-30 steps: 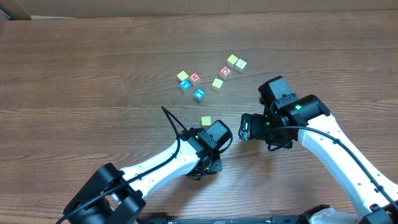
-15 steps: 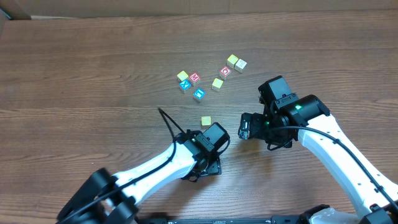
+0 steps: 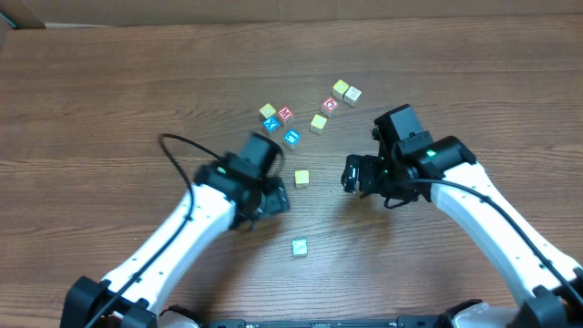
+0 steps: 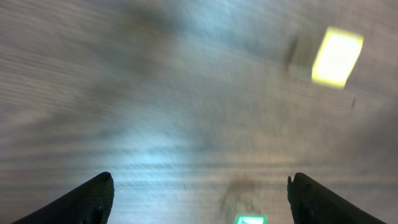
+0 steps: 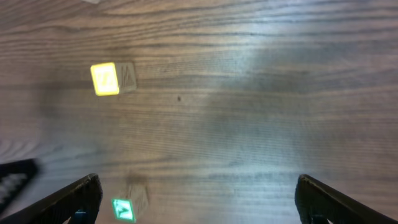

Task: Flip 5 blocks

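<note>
Several blocks lie in a cluster at the table's far middle. A yellow block lies alone between my two grippers. Nearer the front edge, a green-teal block rests on the wood, free of both grippers. My left gripper is open and blurred by motion, with nothing held between its fingers. To the right of the yellow block, my right gripper is wide open and holds nothing.
The wooden table runs wide to the left and back. Part of the left arm shows at the left edge of the right wrist view. A black cable loops off the left arm.
My left gripper has opened and swung up and to the left, leaving the green-teal block it was holding on the table. The right gripper has shifted slightly up and left.
</note>
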{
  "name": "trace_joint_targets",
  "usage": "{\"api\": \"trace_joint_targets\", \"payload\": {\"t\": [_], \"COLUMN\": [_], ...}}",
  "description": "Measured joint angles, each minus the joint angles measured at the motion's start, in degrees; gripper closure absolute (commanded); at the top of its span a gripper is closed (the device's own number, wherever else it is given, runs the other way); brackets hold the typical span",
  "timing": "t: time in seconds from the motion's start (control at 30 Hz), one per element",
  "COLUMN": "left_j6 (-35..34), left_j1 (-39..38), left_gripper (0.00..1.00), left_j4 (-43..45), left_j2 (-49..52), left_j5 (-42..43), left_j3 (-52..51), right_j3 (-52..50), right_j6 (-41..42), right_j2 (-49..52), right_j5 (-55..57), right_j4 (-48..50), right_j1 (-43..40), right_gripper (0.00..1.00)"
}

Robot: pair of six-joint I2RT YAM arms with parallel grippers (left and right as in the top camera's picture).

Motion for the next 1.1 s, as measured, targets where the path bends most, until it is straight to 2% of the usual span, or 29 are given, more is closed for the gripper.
{"api": "trace_joint_targets", "payload": {"t": [0.2, 0.4, 0.67, 0.83, 1.0, 1.1], "left_j6": [5.1, 9.2, 12.3, 12.5, 12.6, 13.0], "left_j1": [9.3, 15.2, 15.8, 15.8, 15.8, 15.5], "left_gripper": [0.16, 0.16, 0.12, 0.12, 0.14, 0.15], "left_j4": [0.3, 0.4, 0.2, 0.4, 0.6, 1.3], "left_j2": [0.0, 0.0, 0.0, 0.0, 0.0, 0.1], "left_j5": [1.8, 4.8, 6.1, 6.3, 6.3, 6.3], "left_j3": [3.3, 3.5, 3.5, 3.5, 3.5, 3.5], "right_j3": [0.0, 0.0, 0.0, 0.0, 0.0, 0.7], "right_j6": [-0.3, -0.2, 3.2, 5.6, 7.6, 9.9], "right_j2": [6.7, 14.0, 18.5, 18.5, 18.5, 18.5], "right_j5": [0.4, 0.3, 2.3, 6.1, 9.7, 13.7], "right_j4": [5.7, 15.1, 23.3, 25.0, 25.9, 22.0], "right_j1": [2.5, 10.8, 17.3, 17.2, 17.2, 17.1], "right_gripper": [0.0, 0.01, 0.08, 0.18, 0.12, 0.08]}}
